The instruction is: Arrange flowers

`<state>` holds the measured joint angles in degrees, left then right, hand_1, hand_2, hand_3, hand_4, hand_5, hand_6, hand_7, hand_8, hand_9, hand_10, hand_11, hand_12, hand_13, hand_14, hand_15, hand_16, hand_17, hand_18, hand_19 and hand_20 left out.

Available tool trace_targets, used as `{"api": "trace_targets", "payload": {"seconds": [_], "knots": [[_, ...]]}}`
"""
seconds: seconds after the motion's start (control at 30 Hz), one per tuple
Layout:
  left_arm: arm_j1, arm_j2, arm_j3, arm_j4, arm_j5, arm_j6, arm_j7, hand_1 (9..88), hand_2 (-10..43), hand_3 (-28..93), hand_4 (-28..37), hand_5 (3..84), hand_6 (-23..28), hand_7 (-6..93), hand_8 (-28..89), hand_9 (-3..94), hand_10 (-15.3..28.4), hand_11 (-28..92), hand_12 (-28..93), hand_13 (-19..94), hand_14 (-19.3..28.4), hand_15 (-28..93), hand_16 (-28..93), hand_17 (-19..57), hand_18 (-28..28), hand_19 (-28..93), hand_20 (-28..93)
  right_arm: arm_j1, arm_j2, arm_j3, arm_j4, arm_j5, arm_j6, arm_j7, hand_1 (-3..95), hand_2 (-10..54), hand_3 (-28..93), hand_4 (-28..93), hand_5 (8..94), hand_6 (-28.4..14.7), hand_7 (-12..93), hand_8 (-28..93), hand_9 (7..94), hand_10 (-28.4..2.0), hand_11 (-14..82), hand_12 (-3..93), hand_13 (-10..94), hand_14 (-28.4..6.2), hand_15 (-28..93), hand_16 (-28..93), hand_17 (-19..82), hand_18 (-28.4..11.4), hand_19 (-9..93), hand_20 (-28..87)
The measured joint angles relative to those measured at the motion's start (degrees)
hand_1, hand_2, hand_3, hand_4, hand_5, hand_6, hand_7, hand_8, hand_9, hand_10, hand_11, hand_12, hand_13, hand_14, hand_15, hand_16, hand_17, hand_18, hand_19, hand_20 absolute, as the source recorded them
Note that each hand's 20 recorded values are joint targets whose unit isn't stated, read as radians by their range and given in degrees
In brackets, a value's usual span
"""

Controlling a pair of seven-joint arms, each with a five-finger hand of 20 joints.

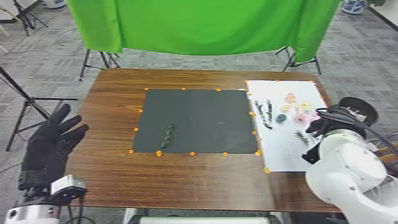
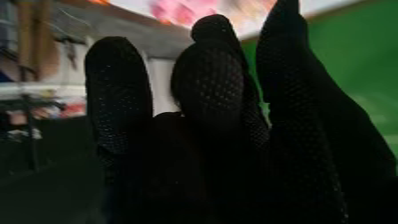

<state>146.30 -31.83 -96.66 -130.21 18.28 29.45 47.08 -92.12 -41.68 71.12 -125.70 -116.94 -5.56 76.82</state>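
Observation:
My left hand (image 1: 49,145) is off the table's left edge, its fingers straight and apart. At the white sheet's right side is my right hand (image 1: 330,126), beside the pink flower (image 1: 305,118). A yellow flower (image 1: 306,106), a small pink-orange flower (image 1: 290,98), a dark blue flower (image 1: 281,118) and dark green stems (image 1: 266,111) lie on the sheet. One green stem piece (image 1: 167,136) rests on the dark mat's lower left part. In the right wrist view my right hand (image 2: 209,85) has extended fingers holding nothing visible, with pink flowers (image 2: 182,10) beyond.
The brown table (image 1: 111,175) carries the dark mat (image 1: 200,120) and the white sheet (image 1: 289,162), both edged with small orange markers. A dark round object (image 1: 357,107) stands at the right edge. A green cloth (image 1: 204,25) hangs behind the table.

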Motion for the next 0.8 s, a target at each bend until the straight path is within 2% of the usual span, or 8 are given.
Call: {"api": "trace_targets", "payload": {"seconds": [0.1,0.37,0.53,0.67,0.8], "knots": [[0.15,-0.04,-0.21,-0.01,0.16,0.00,-0.16,27.3,7.6,62,-24.7,34.3,7.5,10.9,-8,29.7,16.7,25,12,18,22.2,52,-9,-11.2,18.6,40,14,2.44,-2.49,0.13,1.92,6.50,-4.66,3.66,48.4,-5.8,56,-16,68.7,-19.1,9,-8,93.7,-11.8,53.9,18.1,94,-1.8,82,11,70,-12.3,89,-28],[0.01,-0.23,0.11,-0.06,0.92,-0.09,-0.98,27.3,7.5,63,-24.6,34.4,7.5,10.9,-8,29.8,16.8,25,12,18,22.2,52,-9,-11.2,18.7,40,14,6.33,-7.94,-2.99,7.96,6.46,-5.17,6.94,51.7,-6.1,55,-15,70.3,-20.5,10,-9,93.7,-10.7,57.7,15.3,94,-0.8,82,9,72,-10.8,87,-28],[0.06,-0.46,0.17,-0.16,1.05,-0.27,-1.14,27.4,7.6,63,-24.5,34.5,7.6,10.9,-8,30.0,16.9,25,12,18,22.2,53,-9,-11.2,18.7,40,14,5.39,-7.95,-3.17,8.09,3.60,-5.84,7.48,51.9,-6.1,55,-15,70.6,-20.4,10,-9,93.7,-10.6,57.4,14.9,94,-0.6,82,9,71,-10.3,87,-28],[0.14,-0.65,0.07,-0.20,1.04,-0.34,-1.10,27.5,7.6,62,-24.4,34.5,7.5,11.0,-8,30.0,16.9,25,12,18,22.2,53,-9,-11.2,18.7,40,14,2.99,-7.16,-2.39,6.67,1.51,-5.39,7.14,51.7,-5.8,54,-14,70.2,-20.7,10,-9,93.7,-11.9,52.6,15.3,94,-1.6,78,9,70,-11.1,85,-28],[0.14,-0.81,0.08,-0.20,1.05,-0.44,-1.17,27.5,7.6,63,-24.4,34.5,7.6,11.0,-8,30.1,16.9,26,12,18,22.3,53,-9,-11.3,18.8,40,14,0.52,-7.03,-0.41,5.05,1.90,-5.10,6.90,51.6,-5.1,53,-14,70.2,-19.8,10,-9,93.7,-11.4,52.7,15.7,94,-1.6,77,9,70,-10.9,85,-28]]}}
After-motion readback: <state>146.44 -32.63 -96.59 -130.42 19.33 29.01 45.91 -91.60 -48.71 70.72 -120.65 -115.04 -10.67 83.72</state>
